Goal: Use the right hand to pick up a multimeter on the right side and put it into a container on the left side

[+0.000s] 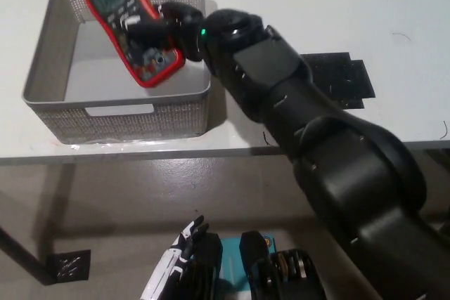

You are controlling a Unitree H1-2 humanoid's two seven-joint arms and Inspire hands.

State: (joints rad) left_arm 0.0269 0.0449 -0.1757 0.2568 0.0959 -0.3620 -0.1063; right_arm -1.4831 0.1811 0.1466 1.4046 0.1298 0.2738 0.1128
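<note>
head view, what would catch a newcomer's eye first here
The red multimeter stands out first, held by the black right hand over the grey basket at the upper left of the white table. The bulky black arm sweeps up from the bottom right to it. The white left hand rests low at the bottom, below the table edge.

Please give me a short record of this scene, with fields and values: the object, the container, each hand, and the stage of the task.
object: red multimeter, tilted, display facing up
location: over the grey perforated basket, not yet released
right hand: black, shut on the multimeter
left hand: white, resting low below the table edge
table: white, with a black mat
stage: carried over, not released
</note>
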